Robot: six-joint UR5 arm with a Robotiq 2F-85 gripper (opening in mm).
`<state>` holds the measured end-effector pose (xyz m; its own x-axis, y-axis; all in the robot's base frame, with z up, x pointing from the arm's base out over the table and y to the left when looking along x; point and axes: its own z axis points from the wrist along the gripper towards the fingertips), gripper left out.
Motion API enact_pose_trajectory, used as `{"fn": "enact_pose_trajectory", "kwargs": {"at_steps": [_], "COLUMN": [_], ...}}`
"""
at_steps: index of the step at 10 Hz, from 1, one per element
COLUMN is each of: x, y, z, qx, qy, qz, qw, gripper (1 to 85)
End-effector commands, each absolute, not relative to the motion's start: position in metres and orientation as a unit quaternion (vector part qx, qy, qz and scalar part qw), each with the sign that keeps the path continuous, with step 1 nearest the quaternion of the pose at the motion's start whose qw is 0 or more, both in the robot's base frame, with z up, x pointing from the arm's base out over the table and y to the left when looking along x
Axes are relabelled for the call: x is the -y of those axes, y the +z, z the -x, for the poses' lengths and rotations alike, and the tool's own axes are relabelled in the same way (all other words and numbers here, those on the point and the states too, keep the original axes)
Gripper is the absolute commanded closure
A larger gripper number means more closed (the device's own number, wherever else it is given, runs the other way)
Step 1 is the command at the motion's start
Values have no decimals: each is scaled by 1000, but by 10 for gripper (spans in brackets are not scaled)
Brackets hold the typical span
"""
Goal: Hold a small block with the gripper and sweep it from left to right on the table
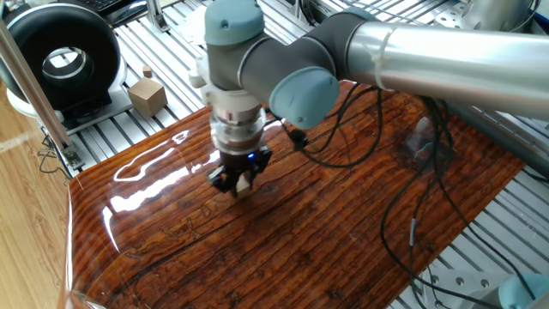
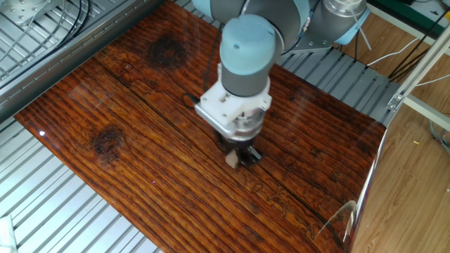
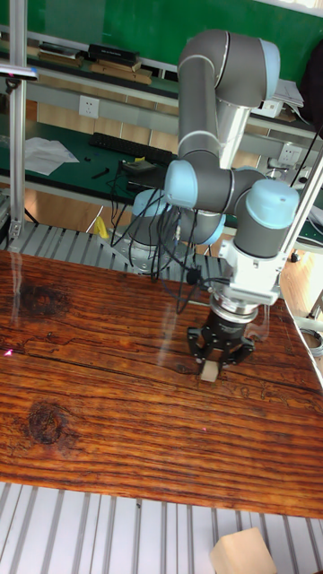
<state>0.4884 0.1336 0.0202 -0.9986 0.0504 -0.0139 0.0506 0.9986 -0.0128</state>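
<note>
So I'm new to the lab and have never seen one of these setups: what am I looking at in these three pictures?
It is one robot arm, silver-grey with light blue joint caps, seen at the same moment from three fixed cameras. Two look down at the table from opposite sides; the tall one looks across it from the front edge. At the arm's tip is the gripper, a black two-fingered claw pointing straight down. Its fingers are closed on the small block, a pale wooden cube held low at the surface of the table, a glossy reddish-brown board. Off the board, on the slatted metal frame, sits a larger tan cube, and beside it a black ring-shaped device.
</note>
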Motion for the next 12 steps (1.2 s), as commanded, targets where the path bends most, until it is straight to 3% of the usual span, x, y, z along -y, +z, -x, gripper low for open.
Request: {"fn": "enact_pose_trajectory", "kwargs": {"at_steps": [1, 12], "x": [-111, -115], "y": [20, 4], "z": [-479, -479], "qx": [-1000, -1000], "qy": [-15, 0], "qz": [-3, -2], "qw": [4, 6], "gripper": [847, 847]}}
